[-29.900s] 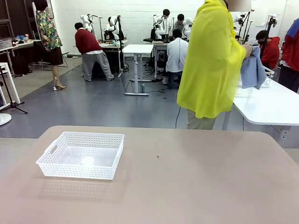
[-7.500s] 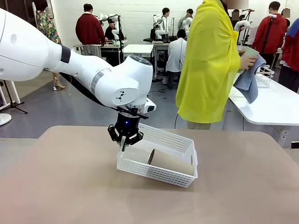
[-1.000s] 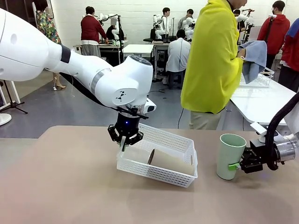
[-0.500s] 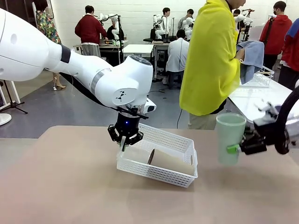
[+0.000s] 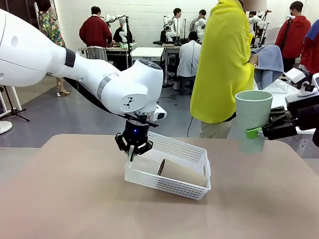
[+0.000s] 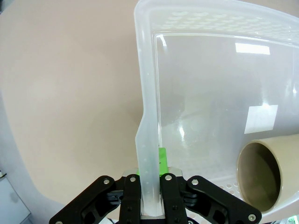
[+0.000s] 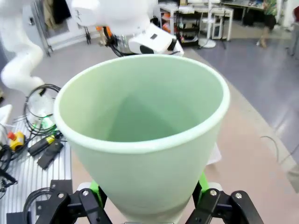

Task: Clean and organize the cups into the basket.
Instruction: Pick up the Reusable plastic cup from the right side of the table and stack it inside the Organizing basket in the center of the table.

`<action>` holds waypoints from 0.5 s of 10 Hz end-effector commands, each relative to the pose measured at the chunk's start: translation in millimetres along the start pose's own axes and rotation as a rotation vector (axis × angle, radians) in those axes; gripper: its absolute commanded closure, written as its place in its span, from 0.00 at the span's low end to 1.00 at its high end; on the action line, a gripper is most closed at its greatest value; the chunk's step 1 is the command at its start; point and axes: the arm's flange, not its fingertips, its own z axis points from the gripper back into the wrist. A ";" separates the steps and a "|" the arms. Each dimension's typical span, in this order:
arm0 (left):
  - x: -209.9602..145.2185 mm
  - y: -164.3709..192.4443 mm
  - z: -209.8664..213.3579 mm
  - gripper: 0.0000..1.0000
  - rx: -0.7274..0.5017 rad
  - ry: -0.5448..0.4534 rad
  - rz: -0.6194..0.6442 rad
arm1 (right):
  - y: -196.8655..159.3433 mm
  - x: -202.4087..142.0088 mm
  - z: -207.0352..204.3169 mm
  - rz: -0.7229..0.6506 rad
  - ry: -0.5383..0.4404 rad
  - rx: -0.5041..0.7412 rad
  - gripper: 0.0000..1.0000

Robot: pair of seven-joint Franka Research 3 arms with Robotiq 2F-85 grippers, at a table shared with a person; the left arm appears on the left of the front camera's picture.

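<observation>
Pinch of left gripper (image 5: 132, 155) on left rim of white basket (image 5: 164, 184), that side tilted up, midway between left and right edges of table (image 5: 75, 199); brown cup (image 5: 182, 173) lying inside. Upright mint cup (image 5: 252, 117) clamped in right gripper (image 5: 254, 133), aloft over right edge of table.

The basket (image 5: 172, 185) tilts on the table (image 5: 75, 199), left rim up in the left gripper (image 5: 132, 153) — a cup (image 5: 182, 174) lying inside. To its right, above the table, the right gripper (image 5: 253, 132) holds a second cup (image 5: 252, 117).
</observation>
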 end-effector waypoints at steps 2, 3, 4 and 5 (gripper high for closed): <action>-2.8 -0.9 -1.4 1.00 0.009 -0.007 -0.008 | -0.7 8.7 -4.2 0.030 -0.018 0.060 1.00; -2.8 -0.9 -1.4 1.00 0.009 -0.007 -0.008 | -0.7 8.7 -4.2 0.030 -0.018 0.060 1.00; -2.8 -0.9 -1.4 1.00 0.009 -0.007 -0.008 | 2.5 5.9 -3.1 0.012 -0.007 0.030 0.16; -2.8 -0.9 -1.4 1.00 0.009 -0.007 -0.008 | 8.8 33.7 -24.9 0.010 0.164 -0.009 0.16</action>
